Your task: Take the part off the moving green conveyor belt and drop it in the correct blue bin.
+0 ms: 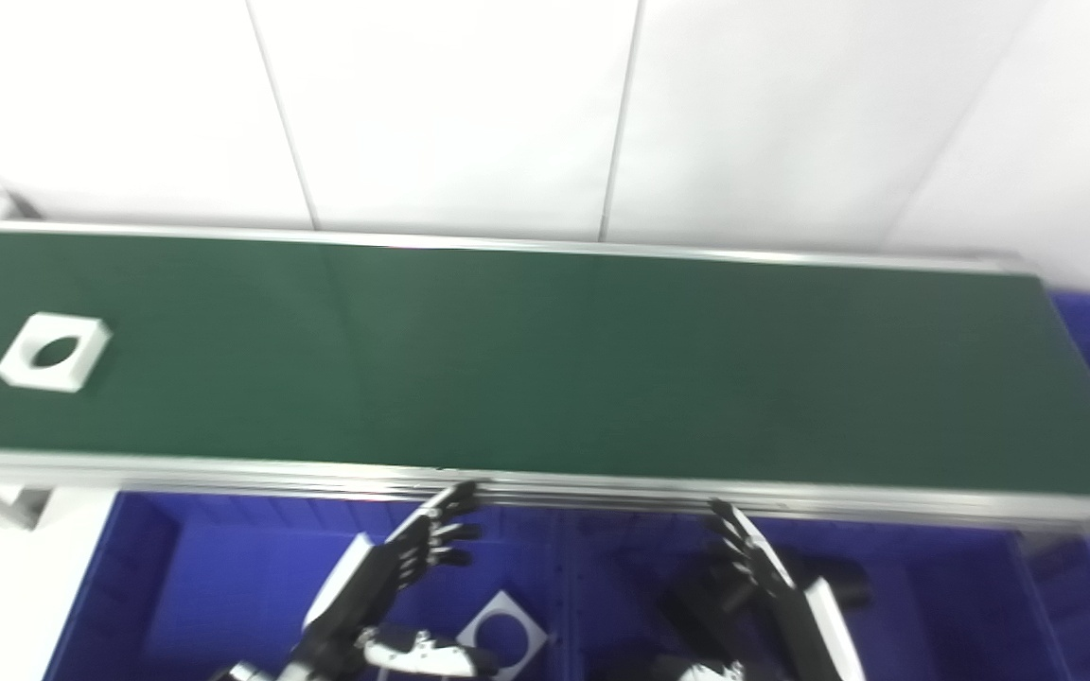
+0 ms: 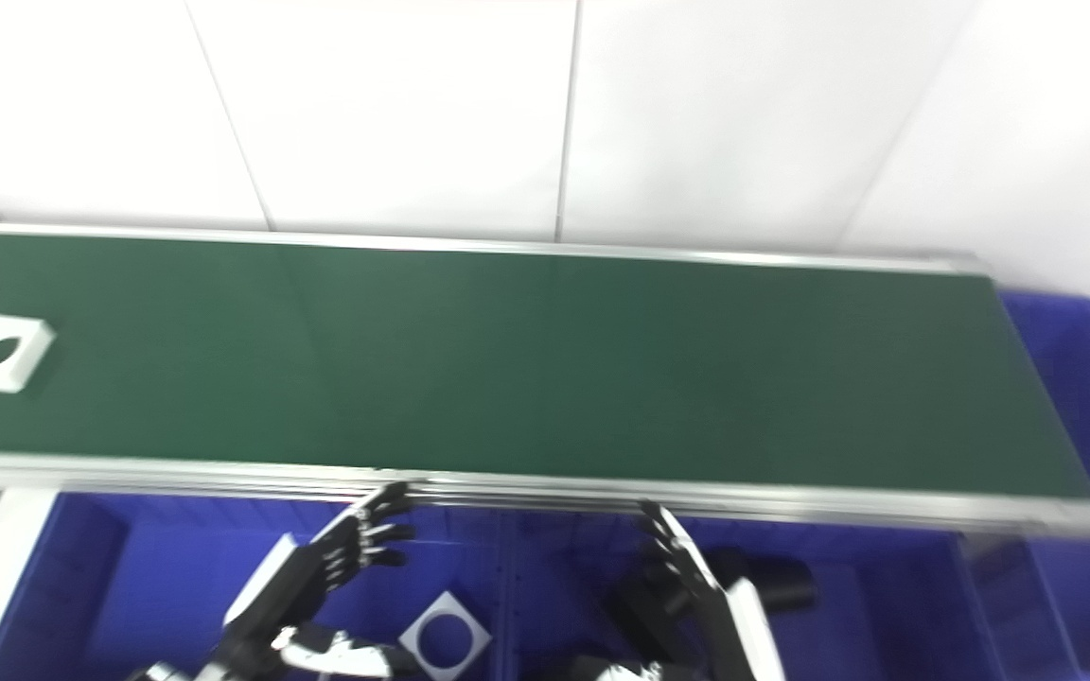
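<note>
The white square plastic part with a round hole [image 1: 54, 351] is seen far left on the green conveyor belt [image 1: 545, 359], nearer the left robot hand [image 1: 431, 544], which is spread and empty, as is the right robot hand [image 1: 744, 553].

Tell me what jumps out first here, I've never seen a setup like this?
A long green conveyor belt runs across the whole picture, with one white square part, a round hole through it, lying near its left end. Below the belt's near rail, the left hand and right hand hover open over blue bins; a similar white piece already lies in the left one.
</note>
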Available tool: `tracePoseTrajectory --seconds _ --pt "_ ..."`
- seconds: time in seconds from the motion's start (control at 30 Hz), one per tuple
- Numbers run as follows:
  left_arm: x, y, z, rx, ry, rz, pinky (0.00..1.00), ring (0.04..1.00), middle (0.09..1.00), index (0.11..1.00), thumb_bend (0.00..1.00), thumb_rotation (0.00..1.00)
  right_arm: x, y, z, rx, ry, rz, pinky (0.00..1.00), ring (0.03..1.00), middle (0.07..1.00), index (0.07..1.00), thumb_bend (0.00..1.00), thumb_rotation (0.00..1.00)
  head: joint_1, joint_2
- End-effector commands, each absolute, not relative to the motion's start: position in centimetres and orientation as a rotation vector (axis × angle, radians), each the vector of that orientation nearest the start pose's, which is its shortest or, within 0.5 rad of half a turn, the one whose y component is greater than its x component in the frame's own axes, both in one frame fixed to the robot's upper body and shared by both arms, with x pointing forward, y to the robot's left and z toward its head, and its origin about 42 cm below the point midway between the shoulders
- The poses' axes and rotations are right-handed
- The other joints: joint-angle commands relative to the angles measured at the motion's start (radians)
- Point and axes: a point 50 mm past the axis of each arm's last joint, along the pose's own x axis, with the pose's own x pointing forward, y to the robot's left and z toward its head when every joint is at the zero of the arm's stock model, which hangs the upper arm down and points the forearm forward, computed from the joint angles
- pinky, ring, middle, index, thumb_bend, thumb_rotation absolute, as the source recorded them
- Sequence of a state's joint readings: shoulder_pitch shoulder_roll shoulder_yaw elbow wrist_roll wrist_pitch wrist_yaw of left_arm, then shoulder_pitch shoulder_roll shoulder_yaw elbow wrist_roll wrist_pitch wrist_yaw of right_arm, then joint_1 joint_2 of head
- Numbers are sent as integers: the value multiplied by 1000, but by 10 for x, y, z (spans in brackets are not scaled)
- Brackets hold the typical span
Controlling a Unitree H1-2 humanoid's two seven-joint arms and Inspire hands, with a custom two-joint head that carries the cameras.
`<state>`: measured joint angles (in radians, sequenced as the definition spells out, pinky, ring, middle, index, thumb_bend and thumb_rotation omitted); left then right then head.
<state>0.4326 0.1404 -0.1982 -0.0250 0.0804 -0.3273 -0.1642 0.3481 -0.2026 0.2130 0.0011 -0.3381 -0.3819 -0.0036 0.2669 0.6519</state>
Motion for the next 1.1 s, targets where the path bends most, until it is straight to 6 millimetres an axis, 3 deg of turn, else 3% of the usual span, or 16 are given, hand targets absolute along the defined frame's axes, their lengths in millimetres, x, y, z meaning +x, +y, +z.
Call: tracePoseTrajectory --seconds 0.0,0.2,0.33,0.47,0.77,0.97,1.07 --pt "121 206 40 145 6 -304 702 801 890 895 893 103 149 -231 47 -421 -93 305 703 800 866 929 810 259 44 -24" --pt "122 197 36 140 -35 -278 659 751 842 839 909 51 148 -241 42 -414 -58 298 749 836 887 943 811 248 133 -79" --pt "125 194 36 153 -43 -265 622 713 806 815 922 53 146 -243 41 -401 -33 289 811 871 903 961 789 176 145 -93" --pt "125 193 36 161 -48 -261 588 701 811 812 938 26 145 -243 42 -392 -18 284 829 873 899 963 778 97 138 -97" --pt "128 194 37 169 -65 -260 582 700 803 800 945 23 146 -239 41 -383 -24 276 814 861 884 949 775 66 109 -116" --pt "128 201 48 195 -108 -236 567 659 776 785 955 71 147 -238 39 -379 -39 274 814 848 864 944 789 54 89 -120" --pt "131 209 63 200 -157 -228 573 674 785 792 958 74 148 -236 38 -375 -55 271 779 828 850 933 798 75 77 -126"
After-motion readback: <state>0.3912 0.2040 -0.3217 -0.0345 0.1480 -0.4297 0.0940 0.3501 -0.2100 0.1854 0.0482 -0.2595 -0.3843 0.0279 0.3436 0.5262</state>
